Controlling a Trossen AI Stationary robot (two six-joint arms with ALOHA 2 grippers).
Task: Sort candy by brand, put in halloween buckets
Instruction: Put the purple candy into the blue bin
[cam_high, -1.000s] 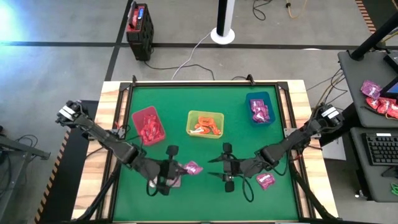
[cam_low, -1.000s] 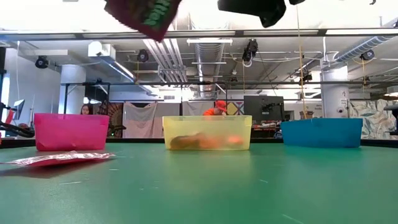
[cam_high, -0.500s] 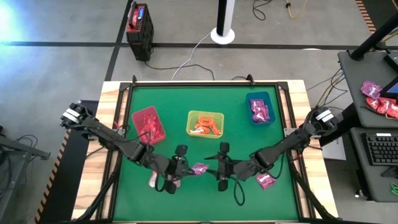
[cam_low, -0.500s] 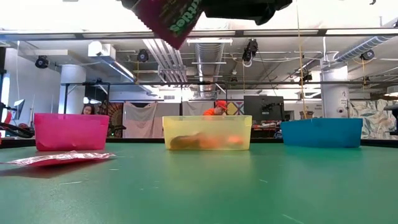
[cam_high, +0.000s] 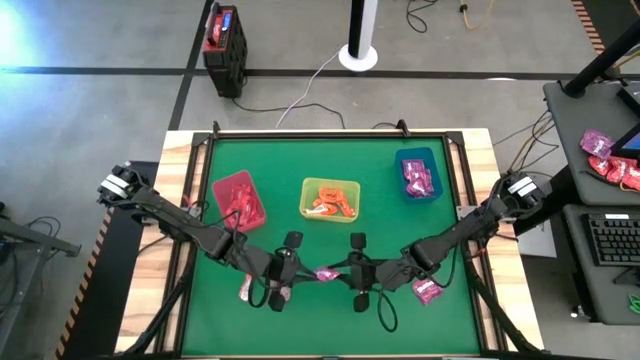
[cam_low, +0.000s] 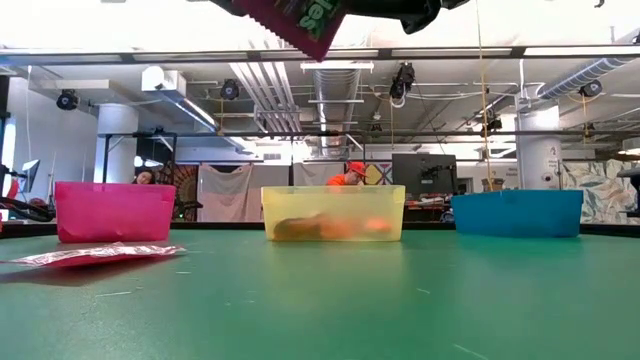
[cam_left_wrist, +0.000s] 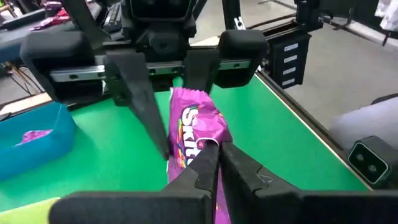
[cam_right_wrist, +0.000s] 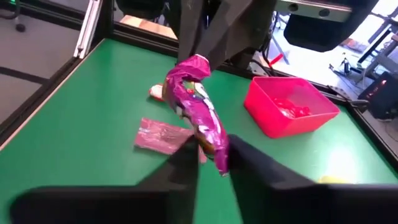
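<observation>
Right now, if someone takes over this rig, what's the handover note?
Left gripper: shut on a magenta Skittles packet, held above mid-table.
Right gripper: open, straddling that packet, not closed on it.
Done: candy already in red bin, yellow bin and blue bin.
Left: finish this handover; one loose magenta packet lies by the right arm, two dull pink packets under the left arm.

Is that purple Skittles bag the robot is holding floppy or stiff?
Probably floppy: the Skittles bag bends and twists where it hangs from the left gripper, pinched at one end. It seems light, since a small pinch holds it up. Its shiny wrapper may be slippery, so the open right gripper should close firmly.
</observation>
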